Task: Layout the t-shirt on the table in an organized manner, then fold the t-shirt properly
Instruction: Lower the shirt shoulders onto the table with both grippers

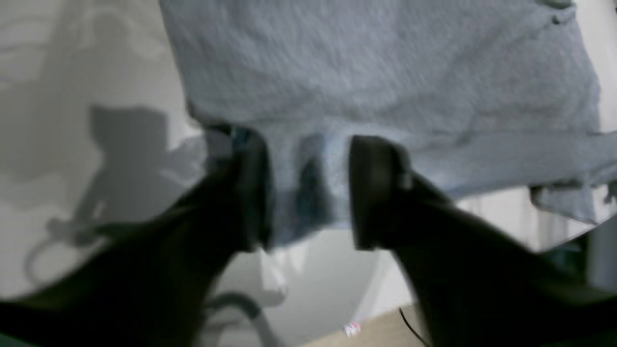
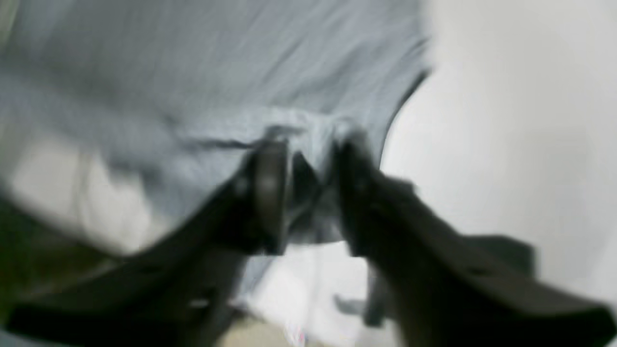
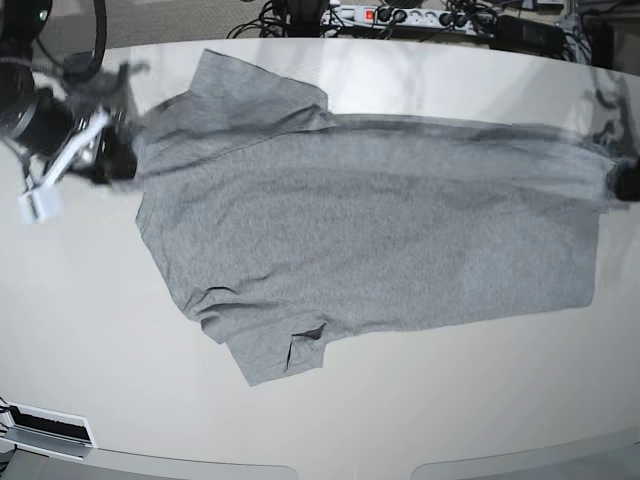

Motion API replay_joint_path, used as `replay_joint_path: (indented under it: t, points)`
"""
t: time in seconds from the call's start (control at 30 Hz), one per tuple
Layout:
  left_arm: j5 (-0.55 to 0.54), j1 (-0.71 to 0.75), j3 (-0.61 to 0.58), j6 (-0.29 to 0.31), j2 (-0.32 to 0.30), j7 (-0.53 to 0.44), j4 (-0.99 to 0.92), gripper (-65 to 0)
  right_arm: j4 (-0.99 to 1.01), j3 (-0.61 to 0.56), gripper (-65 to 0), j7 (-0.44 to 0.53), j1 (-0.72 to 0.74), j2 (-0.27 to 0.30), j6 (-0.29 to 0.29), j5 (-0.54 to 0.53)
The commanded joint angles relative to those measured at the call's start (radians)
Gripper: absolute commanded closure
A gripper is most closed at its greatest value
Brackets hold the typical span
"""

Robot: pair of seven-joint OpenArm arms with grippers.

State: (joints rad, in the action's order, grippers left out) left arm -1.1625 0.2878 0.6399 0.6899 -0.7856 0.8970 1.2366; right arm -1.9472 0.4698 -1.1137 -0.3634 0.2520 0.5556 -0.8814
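shirt: the heather-grey short-sleeved soft knit t-shirt (image 3: 370,240) was spread sideways across the middle of the table, plain side up, no lettering showing. One sleeve pointed toward the far edge, the other toward the near edge with a small fold in it.
table: the big glossy white-cream tabletop with curved edges (image 3: 100,360) ran well past the shirt on the near side.
far edge of shirt: looked smeared and streaky in the base view, pulled into a long line between the two arms.
left gripper: the black left gripper (image 1: 308,193) sat at the shirt's edge, jaws clearly apart, with a bunched bit of grey fabric sitting in the gap. Not pinched as far as I could see.
right gripper: the black right gripper (image 2: 308,193) was at the opposite end, jaws also spread, a wrinkle of cloth between them. Really blurry shot though.
background: a power strip and tangle of black cables (image 3: 400,15) sat behind the table's far edge.
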Motion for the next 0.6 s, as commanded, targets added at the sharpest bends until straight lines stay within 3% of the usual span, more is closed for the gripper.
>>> replay_joint_path:
  t: [0.0, 0.23, 0.37, 0.43, 0.57]
  points:
    - [-0.015, -0.006, 0.011, 0.008, -0.029, -0.019, 0.011, -35.0, -0.013, 0.008, -28.6, 0.001, 0.012, 0.012, 0.001, -0.019]
    - [0.044, -0.005, 0.011, -0.003, -0.029, -0.037, 0.011, -35.8, -0.016, 0.009, -30.0, -0.097, 0.045, 0.012, 0.005, -0.047]
    - [0.063, -0.005, 0.011, -0.003, -0.028, -0.037, 0.011, -35.8, -0.016, 0.008, -30.0, -0.189, 0.003, 0.011, 0.060, -0.184]
    - [0.063, -0.005, 0.011, -0.003, -0.029, -0.037, 0.011, -35.8, -0.016, 0.008, -30.0, -0.189, -0.050, 0.004, 0.089, -0.240]
    - [0.061, -0.006, 0.011, -0.003, -0.029, -0.045, 0.011, -35.8, -0.014, 0.008, -30.0, -0.173, -0.141, -0.053, 0.118, -0.242]
